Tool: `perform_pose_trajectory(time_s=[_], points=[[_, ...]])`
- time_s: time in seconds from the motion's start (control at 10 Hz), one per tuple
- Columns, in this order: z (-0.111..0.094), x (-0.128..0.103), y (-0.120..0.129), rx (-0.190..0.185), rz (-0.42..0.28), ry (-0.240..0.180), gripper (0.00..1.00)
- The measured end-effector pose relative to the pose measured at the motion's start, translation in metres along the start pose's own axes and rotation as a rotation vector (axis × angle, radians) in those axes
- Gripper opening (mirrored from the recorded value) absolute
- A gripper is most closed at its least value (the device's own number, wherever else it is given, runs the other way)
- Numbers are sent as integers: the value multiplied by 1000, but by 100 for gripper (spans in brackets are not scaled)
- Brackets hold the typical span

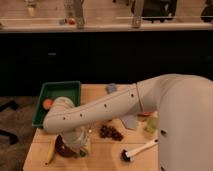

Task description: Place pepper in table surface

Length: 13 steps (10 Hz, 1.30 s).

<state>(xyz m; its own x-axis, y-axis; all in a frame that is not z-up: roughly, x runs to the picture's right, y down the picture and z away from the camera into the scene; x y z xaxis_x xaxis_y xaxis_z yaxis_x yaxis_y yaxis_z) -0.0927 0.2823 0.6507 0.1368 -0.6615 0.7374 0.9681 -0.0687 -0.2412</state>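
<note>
The dark maroon bowl [64, 148] sits at the near left of the table surface [107, 155] and serves as the landmark here. Just left of the bowl a long yellow banana-like thing [50, 154] lies pointing toward the near edge. Directly over the bowl's right half hangs the gripper [80, 146], pointing down from the pale wrist of the white arm [102, 110]; whether it is spread or pressed together, I cannot tell. A small green sliver shows at the gripper's lower right, just beside the bowl's rim; it may be the pepper [83, 152], and whether it is pinched or lying on the wood cannot be told.

Well to the right of the bowl, near the front edge, lies a white-handled brush with a dark head [136, 151]. Right of the bowl and a little farther back is a cluster of dark grapes [111, 132], and beyond that, against the arm's bulky shoulder, a pale green cup [151, 125]. Behind the bowl stands the green rectangular tray [74, 90] with an orange round thing [48, 103] inside it. Farther back and right of the bowl, a small grey-blue object [111, 88] rests near the table's far edge.
</note>
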Motion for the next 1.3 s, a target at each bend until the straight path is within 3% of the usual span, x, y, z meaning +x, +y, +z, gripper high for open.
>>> perform_pose_trajectory(time_s=[0.6,1.3], points=[[17,-2,16,66,90,1,0],[32,1,12,91,86,-8,0]])
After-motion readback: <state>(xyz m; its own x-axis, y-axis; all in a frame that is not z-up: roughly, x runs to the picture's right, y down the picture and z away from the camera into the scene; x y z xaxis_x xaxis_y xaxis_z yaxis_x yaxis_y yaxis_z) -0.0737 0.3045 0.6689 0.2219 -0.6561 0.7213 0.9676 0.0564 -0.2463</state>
